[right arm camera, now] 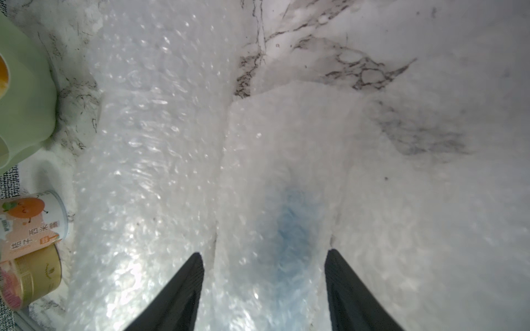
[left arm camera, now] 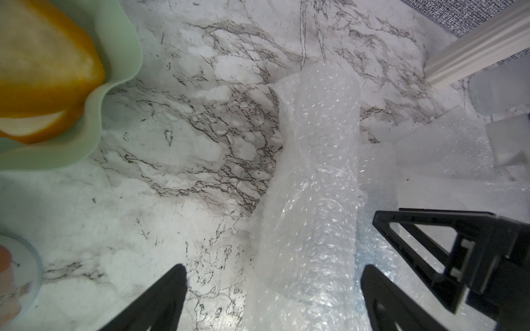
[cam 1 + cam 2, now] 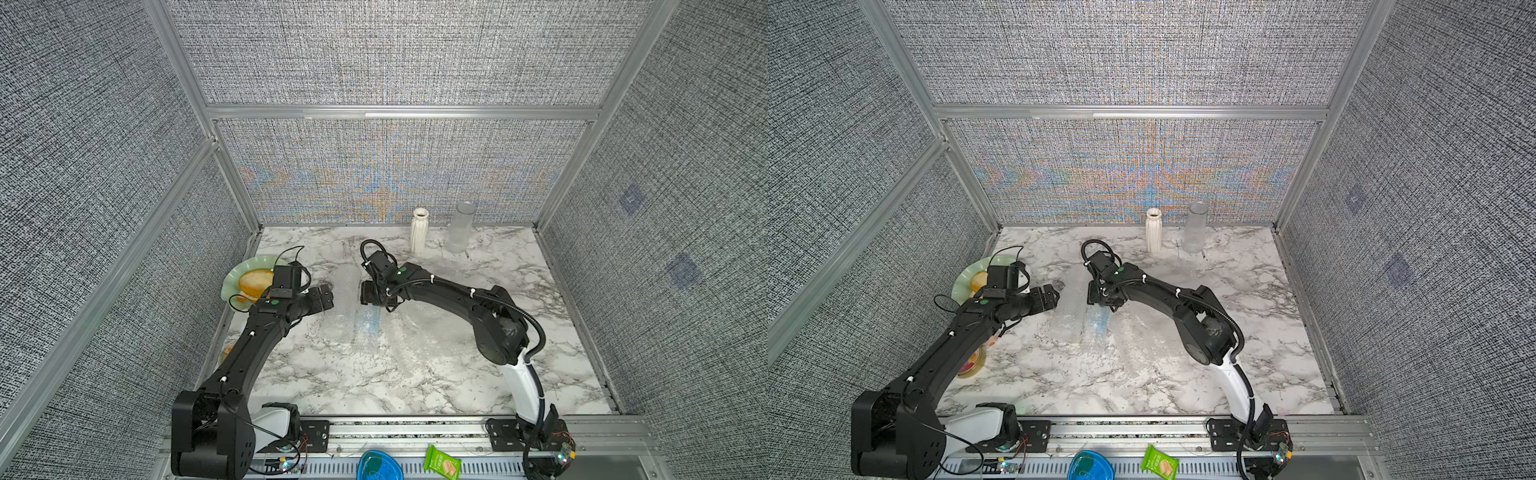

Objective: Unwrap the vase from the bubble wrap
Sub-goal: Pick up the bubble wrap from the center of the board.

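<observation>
Clear crinkly bubble wrap (image 2: 318, 129) slips: left gripper (image 2: 274, 268) fingers wide, right gripper (image 1: 263, 252) astride blue-tinted wrapped vase (image 1: 289, 223), grip unclear; I cld roll it.

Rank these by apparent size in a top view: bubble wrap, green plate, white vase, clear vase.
1. bubble wrap, spread widest.
2. green plate, partly hidden.
3. clear vase and white vase: alike in height, the clear one wider.

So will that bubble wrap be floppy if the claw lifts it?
Probably floppy: the bubble wrap is a thin, see-through sheet lying crinkled on the table. Likely light, since it is mostly air bubbles. The rolled part with something blue inside may be stiffer and might roll.
</observation>
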Tool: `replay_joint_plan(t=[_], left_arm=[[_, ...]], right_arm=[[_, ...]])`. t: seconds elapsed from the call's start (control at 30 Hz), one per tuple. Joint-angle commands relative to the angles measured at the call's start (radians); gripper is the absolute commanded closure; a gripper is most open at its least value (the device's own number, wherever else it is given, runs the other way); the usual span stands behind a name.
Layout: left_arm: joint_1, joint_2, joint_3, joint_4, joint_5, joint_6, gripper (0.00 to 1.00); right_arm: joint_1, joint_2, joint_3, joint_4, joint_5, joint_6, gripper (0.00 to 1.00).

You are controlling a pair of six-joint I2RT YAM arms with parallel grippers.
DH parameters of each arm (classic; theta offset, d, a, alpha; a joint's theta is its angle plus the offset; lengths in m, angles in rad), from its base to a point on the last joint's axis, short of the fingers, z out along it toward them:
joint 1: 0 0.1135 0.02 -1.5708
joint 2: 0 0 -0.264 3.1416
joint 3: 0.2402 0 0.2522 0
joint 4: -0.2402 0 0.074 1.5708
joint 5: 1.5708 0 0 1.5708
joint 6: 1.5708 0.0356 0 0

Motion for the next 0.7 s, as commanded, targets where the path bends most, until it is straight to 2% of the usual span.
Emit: replay_joint_plan(t=[0.0, 0.2, 0.47, 0.57, 0.67], left_arm=[[0.002, -0.005, 0.005, 0.003, 0.003, -0.004, 0.03], [0.002, -0.002, 0.021, -0.016, 0.012, -0.005, 0.04], [0.007, -0.002, 0.034, -0.028, 0.026, -0.007, 0.04], [0.007, -0.003, 0.033, -0.032, 0.027, -0.007, 0.04], [0.008, -0.003, 0.034, -0.033, 0.025, -0.007, 0.04]], right_arm=[[0.011, 0.052, 0.082, -0.118, 0.02, -0.009, 0.35], [0.035, 0.188, 0.255, -0.273, 0.063, -0.01, 0.31], [0.05, 0.32, 0.428, -0.403, 0.099, 0.016, 0.34], [0.049, 0.289, 0.455, -0.408, 0.133, 0.011, 0.5], [0.044, 0.229, 0.453, -0.395, 0.175, 0.0, 0.6]])
